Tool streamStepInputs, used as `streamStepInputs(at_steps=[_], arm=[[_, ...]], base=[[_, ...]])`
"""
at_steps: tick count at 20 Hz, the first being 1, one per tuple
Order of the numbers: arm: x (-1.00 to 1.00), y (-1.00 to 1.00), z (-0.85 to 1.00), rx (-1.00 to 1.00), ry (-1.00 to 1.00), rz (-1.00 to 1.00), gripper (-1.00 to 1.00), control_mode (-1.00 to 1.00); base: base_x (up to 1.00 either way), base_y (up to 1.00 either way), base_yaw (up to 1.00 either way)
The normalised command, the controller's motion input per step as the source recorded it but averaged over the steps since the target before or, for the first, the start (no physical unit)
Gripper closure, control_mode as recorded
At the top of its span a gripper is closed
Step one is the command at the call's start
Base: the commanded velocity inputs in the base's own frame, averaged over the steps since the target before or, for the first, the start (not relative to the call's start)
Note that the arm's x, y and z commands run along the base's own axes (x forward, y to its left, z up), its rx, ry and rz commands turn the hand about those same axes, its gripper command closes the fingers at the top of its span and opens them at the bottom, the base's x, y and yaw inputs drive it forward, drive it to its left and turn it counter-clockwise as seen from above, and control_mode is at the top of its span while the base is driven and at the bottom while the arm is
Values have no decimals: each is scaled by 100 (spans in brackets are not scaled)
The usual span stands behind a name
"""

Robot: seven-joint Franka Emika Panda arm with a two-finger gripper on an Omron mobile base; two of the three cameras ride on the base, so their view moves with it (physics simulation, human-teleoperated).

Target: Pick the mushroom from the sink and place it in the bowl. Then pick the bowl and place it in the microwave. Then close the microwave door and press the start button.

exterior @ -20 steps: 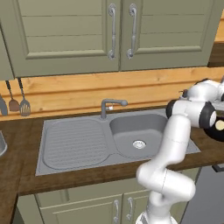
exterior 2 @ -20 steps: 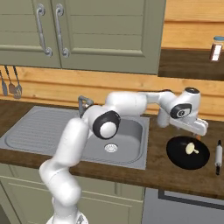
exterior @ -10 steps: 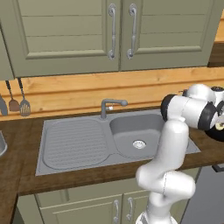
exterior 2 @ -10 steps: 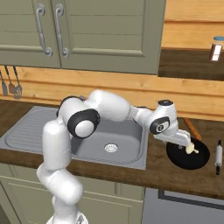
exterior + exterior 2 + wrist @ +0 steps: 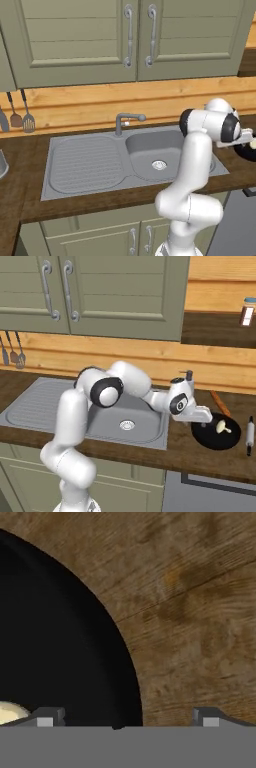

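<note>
Dropped my open gripper [image 5: 206,417] lower since a second ago, jaws straddling the bowl [image 5: 216,438] rim. Mushroom [image 5: 223,427] lay inside, right of my fingers.

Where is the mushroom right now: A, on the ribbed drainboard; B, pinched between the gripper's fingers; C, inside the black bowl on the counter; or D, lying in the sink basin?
C: the right base view shows the mushroom lying inside the black bowl on the wooden counter right of the sink, while the gripper stands open over the bowl's rim.
</note>
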Motion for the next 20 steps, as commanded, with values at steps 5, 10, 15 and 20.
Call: streamStepInputs(at_steps=[5,10,15,20], arm=[[2,-41,-20,4,13,2,100,-100],[-19,0,-6,0,3,0,100,-100],[-69,10,61,0,0,2,100,-100],[-98,34,100,-10,-5,28,100,-100]], base=[[0,0,0],[0,0,0],[0,0,0],[0,0,0]])
